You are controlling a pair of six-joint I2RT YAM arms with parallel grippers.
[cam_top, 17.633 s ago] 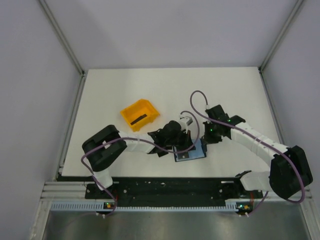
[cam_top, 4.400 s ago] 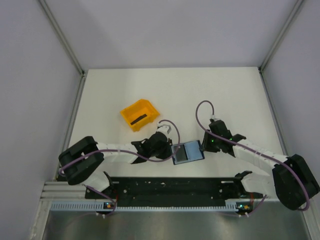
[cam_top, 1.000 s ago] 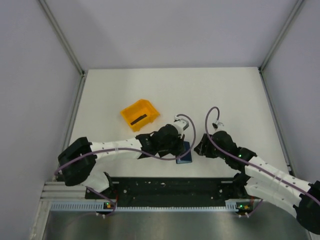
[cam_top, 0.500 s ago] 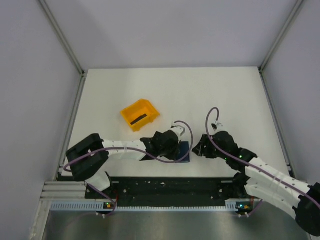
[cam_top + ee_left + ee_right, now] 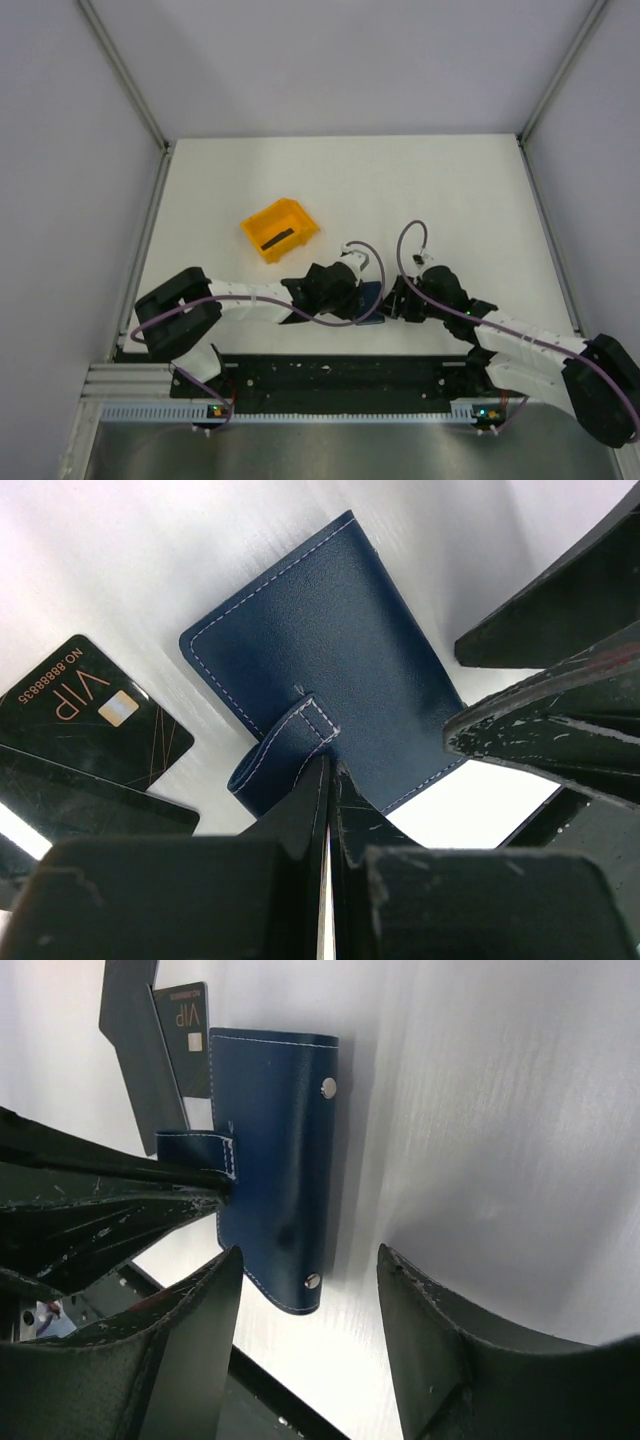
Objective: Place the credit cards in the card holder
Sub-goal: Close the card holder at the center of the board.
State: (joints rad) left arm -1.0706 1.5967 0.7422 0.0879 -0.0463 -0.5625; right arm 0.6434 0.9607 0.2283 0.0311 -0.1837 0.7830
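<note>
Left wrist: holder (image 5: 330,650) folded shut at mid near edge of worktop (image 5: 450,180), three cards (image 5: 90,715) out just beside it, left fingers (image 5: 328,780) pinching its strap (image 5: 290,742), right fingers (image 5: 400,300) wide alongside; by my reading, nothing loaded yet.

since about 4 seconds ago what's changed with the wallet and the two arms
The card holder, then lying open between the arms, is now folded shut. The left gripper has moved in over it and is shut on its strap tab. The right gripper has come in close on the other side, open. The orange bin stayed put. Three credit cards lie outside the holder.
</note>
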